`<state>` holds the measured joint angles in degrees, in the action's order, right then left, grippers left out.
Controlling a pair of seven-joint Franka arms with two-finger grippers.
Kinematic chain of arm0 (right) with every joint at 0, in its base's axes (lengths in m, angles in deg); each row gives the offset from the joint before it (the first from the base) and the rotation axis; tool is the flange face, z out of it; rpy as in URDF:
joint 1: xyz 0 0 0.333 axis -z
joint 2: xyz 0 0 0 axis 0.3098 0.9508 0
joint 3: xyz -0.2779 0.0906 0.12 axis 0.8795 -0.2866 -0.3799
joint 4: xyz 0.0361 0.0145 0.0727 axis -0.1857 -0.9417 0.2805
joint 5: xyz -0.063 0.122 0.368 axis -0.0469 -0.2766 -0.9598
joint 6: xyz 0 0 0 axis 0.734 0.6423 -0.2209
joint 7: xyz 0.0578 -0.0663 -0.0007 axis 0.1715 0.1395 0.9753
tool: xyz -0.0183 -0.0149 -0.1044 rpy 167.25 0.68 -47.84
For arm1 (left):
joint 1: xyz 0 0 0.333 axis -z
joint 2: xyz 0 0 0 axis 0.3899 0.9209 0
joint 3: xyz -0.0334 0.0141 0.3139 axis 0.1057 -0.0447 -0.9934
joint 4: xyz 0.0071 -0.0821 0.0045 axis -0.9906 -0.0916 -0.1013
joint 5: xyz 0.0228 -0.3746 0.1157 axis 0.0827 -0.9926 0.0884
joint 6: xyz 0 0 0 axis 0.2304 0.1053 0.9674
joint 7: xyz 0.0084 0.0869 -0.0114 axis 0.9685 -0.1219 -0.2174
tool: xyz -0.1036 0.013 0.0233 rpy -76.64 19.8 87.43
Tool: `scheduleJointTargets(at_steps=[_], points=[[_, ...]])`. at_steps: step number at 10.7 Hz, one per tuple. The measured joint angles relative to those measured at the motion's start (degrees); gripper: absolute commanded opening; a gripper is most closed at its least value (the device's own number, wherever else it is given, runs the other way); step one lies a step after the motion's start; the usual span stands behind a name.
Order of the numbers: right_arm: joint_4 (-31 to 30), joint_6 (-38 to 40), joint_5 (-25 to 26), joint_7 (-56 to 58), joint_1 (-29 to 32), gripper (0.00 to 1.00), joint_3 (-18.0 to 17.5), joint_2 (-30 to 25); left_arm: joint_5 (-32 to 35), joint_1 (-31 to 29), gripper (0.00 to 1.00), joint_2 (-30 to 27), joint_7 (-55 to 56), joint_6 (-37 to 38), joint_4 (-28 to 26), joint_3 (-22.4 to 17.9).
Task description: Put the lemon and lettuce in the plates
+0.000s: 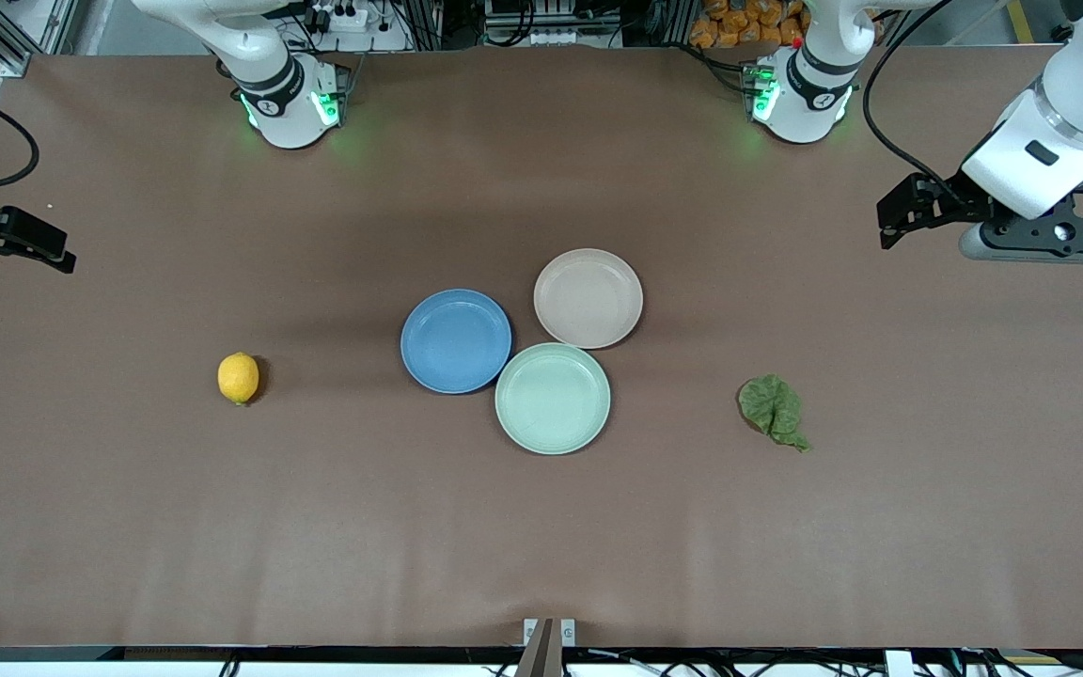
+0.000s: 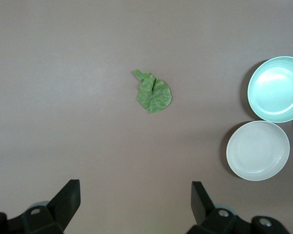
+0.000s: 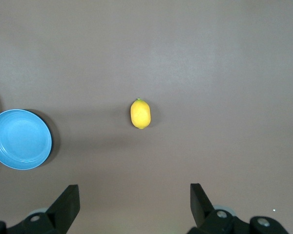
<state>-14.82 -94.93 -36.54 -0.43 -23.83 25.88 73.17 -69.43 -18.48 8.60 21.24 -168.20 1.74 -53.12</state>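
Lighting's pretty even and soft across the brown table, looks like overhead room light, nothing harsh. Broad faint shadows sit on the cloth below the arm bases, and the green status lights spill a little green glow around each base. The lemon throws a small dark shadow toward the plates, and the blue plate has a crescent shadow in the right wrist view. Mint-green plate shows a washed-out sheen in the left wrist view. Everything's sharp, no motion blur, and no obvious bending at the edges.
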Motion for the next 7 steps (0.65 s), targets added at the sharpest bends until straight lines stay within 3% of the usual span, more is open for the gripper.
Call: scheduleJointTargets(at_steps=[7], points=[[0.00, 0.01, 0.00, 0.00, 0.00, 1.00, 0.00, 0.00, 0.00, 0.09, 1.00, 2.24, 0.00, 0.02, -0.21, 0.02]])
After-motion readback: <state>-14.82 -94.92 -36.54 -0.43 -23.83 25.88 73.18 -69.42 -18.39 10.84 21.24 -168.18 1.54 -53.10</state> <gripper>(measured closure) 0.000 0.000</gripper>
